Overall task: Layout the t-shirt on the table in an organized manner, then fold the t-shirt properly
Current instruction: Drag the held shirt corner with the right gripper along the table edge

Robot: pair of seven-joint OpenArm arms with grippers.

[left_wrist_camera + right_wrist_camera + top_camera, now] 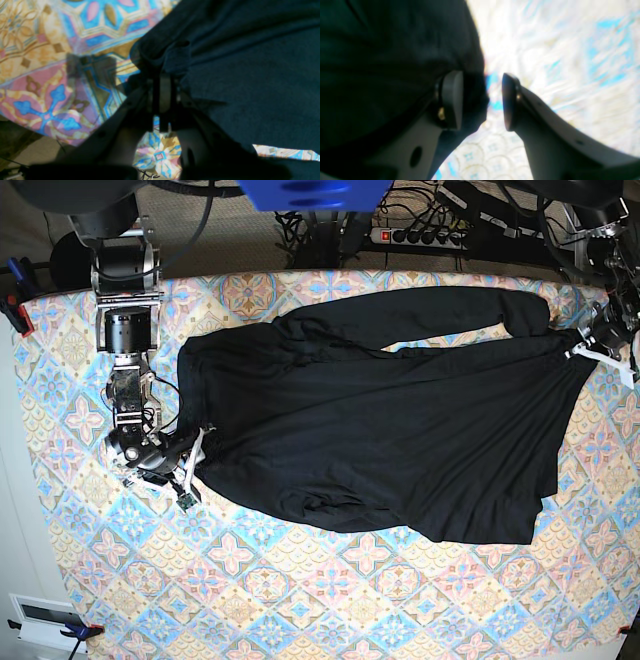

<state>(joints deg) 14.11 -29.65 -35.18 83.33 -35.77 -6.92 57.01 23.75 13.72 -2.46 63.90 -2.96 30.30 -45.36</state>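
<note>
We see the black t-shirt (400, 420) spread across the far half of the table (300, 600), stretched between our two arms so it lies flat enough to fold. Our left gripper (162, 75) is closed tight on a bunched edge of the cloth near the table's far corner, which looks to us like an anchor that keeps the fabric taut. Our right gripper (482, 100) stands with its jaws parted at the opposite side of the shirt; the cloth edge hangs partly in the gap against one pad (451, 100), and nothing is clamped.

The base view alone shows the whole layout: one sleeve reaches along the far edge, and wrinkles gather at the near hem. The wrist views show what it cannot: the pinched fold in one, the open gap in the other.
</note>
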